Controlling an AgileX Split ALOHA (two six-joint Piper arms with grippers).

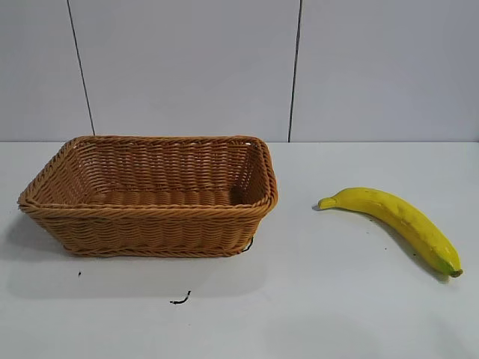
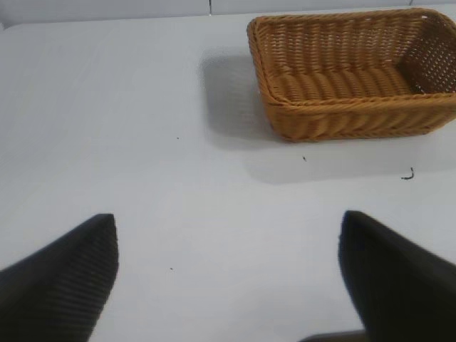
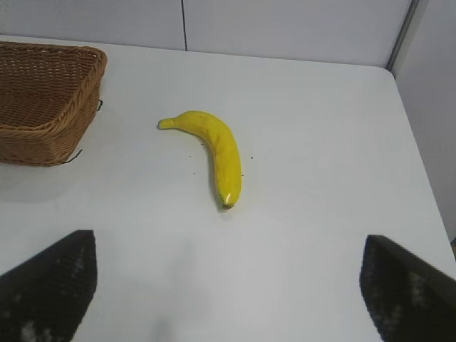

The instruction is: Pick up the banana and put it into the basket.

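Note:
The yellow banana (image 1: 397, 221) lies on the white table at the right, its greenish-brown tip toward the front right. It also shows in the right wrist view (image 3: 214, 151). The light-brown wicker basket (image 1: 150, 213) stands empty at the left; it shows in the left wrist view (image 2: 342, 107) and partly in the right wrist view (image 3: 43, 114). Neither arm shows in the exterior view. My left gripper (image 2: 228, 235) is open and empty over bare table, well short of the basket. My right gripper (image 3: 228, 249) is open and empty, a little short of the banana's tip.
A small black mark (image 1: 179, 300) lies on the table in front of the basket. A pale panelled wall stands behind the table. The table's side edge (image 3: 417, 142) shows beyond the banana in the right wrist view.

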